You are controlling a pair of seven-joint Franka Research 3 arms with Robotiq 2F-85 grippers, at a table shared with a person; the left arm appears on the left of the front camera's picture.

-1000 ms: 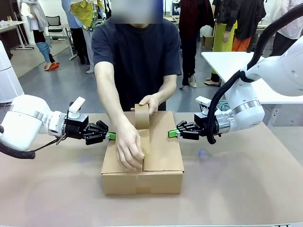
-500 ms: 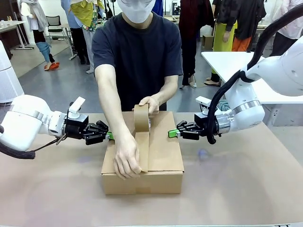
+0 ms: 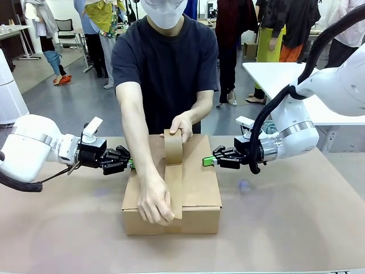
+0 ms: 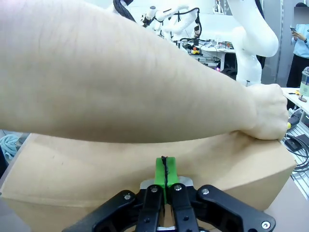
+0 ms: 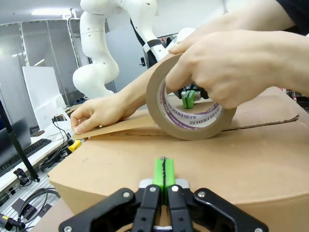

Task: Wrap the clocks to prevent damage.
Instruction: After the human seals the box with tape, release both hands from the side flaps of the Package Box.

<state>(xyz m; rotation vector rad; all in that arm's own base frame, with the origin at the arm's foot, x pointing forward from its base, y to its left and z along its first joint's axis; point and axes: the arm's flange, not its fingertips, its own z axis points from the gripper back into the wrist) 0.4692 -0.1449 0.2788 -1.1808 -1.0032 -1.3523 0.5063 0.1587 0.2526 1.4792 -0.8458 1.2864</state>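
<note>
The cardboard box (image 3: 197, 188) (clocks presumably inside, unseen) is set at the middle of the table (image 3: 285, 228). The tape strip (image 3: 174, 188) is now drawn from the tape roll (image 3: 173, 147) over its near top edge by the person's hand (image 3: 154, 206), so sealing is judged just begun. The left gripper (image 3: 132, 164) and right gripper (image 3: 206, 161) are kept fully closed, empty, at the side edges of the box's top.

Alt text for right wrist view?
A person's hand holds a brown tape roll on a cardboard box; the other hand presses the tape end at its far edge. The shut right gripper points across the box's top.
</note>
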